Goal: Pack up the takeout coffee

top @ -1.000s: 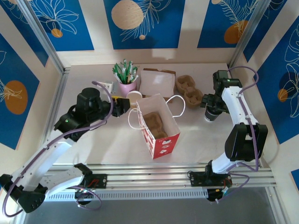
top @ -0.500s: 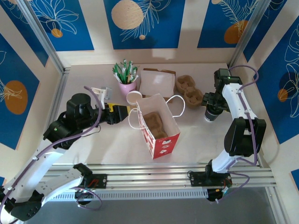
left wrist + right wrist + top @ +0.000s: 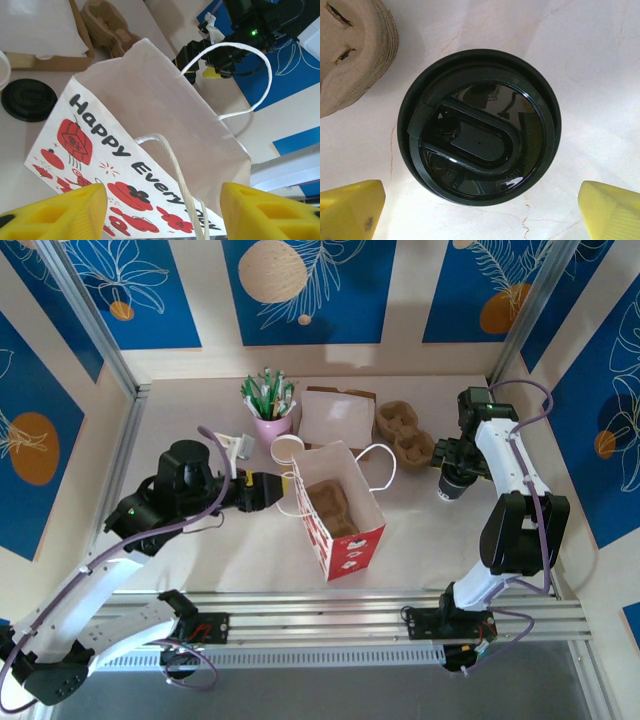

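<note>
I see the big pale table (image 3: 250, 540) first, with my two arms reaching over it. In the middle stands a white paper bag (image 3: 340, 510) with red pictures and its top open, and a brown cup tray (image 3: 330, 502) lies inside it. Behind the bag lies a flat brown box (image 3: 335, 415) with a white sheet on it. Just to the right of that box sits a stack of brown cup trays (image 3: 405, 430). My left gripper (image 3: 272, 490) is just beside the left side of the bag, pointing at it. In its own camera the yellow fingers (image 3: 65, 210) stand about half open, and one white string handle (image 3: 175, 175) of the bag runs between them. They have hold of nothing. My right gripper (image 3: 452, 478) hangs over the right side of the table. Its yellow fingers (image 3: 350, 210) are spread as wide as they go, one on each side of the coffee cup (image 3: 477, 125), and they are not touching it. The coffee cup (image 3: 450, 490) stands upright on the table with its black lid on, just beside the stack of trays and well apart from the bag. A pink cup (image 3: 270, 427) full of green and white sticks stands behind the bag to the left. A small open cup (image 3: 287, 448) sits between the two. A loose black lid (image 3: 29, 99) lies flat on the table next to the bag.
</note>
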`<state>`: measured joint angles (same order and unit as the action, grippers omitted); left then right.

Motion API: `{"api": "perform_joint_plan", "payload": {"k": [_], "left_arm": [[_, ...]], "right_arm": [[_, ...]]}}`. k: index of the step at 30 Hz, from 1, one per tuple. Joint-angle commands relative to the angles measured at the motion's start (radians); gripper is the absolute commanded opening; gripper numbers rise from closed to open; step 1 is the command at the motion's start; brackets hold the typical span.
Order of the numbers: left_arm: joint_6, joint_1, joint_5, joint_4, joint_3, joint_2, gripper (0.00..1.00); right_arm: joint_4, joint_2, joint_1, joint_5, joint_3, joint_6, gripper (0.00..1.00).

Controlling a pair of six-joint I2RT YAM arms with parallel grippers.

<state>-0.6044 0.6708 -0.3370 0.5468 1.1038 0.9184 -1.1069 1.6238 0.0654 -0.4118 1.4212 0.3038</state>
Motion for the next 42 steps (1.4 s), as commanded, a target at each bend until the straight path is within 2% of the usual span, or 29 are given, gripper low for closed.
{"api": "perform_joint_plan", "payload": {"k": [1,14,26,34,40,42], "left_arm": [[-0.009,0.018,-0.023,-0.009,-0.019,0.012,0.54],[0.061,0.021,0.030,-0.007,0.041,0.112,0.00],[0.131,0.018,0.079,-0.025,0.096,0.184,0.00],[0.158,0.018,0.108,-0.024,0.090,0.181,0.00],[0.183,0.018,0.127,-0.025,0.089,0.183,0.00],[0.190,0.018,0.133,-0.024,0.089,0.184,0.00]], "right_arm": [[-0.010,-0.001,-0.010,0.006,0.025,-0.012,0.99],[-0.010,-0.025,0.001,-0.013,0.016,-0.005,0.99],[-0.017,0.014,0.022,-0.009,0.033,0.004,0.99],[-0.014,0.018,0.040,0.071,0.050,0.000,0.99],[-0.016,0.019,0.046,0.057,0.061,-0.004,0.99],[-0.015,0.027,0.058,0.093,0.061,0.001,0.99]]}}
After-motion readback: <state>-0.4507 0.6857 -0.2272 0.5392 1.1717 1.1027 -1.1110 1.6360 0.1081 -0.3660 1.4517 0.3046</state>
